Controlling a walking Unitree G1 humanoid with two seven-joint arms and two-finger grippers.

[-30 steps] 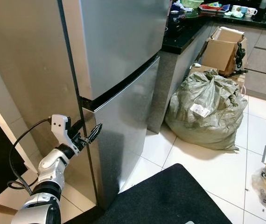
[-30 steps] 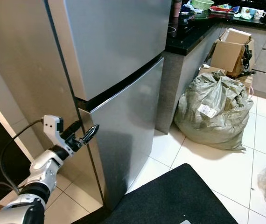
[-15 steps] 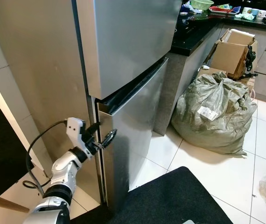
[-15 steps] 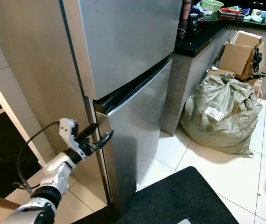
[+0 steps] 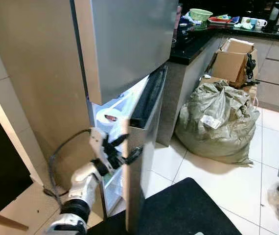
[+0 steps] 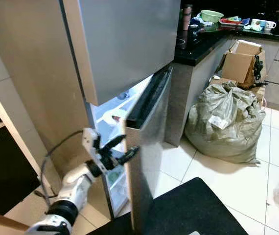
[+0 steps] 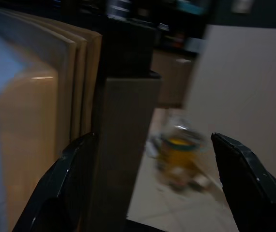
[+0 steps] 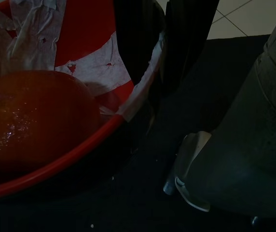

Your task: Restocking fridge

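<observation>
White floor tiles, black mat, grey sack (image 5: 218,120) beside dark counter (image 5: 193,44). Fridge (image 5: 125,44) at left, lower door (image 5: 147,142) ajar, lit shelves inside. Left hand (image 5: 125,152) spread wide, fingers straddling door's free edge.

Left wrist view: stiff door edge (image 7: 123,145) between parted fingers (image 7: 247,174). Probably heavy, rigid, smooth; best hooked behind that edge.

Right wrist view: red basin (image 8: 55,121), right hand's state unclear.

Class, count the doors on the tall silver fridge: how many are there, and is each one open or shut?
2. The upper silver steel door is shut; the lower silver door stands partly open, its edge between the open fingers of the left gripper. The lit fridge interior shows behind it.
</observation>
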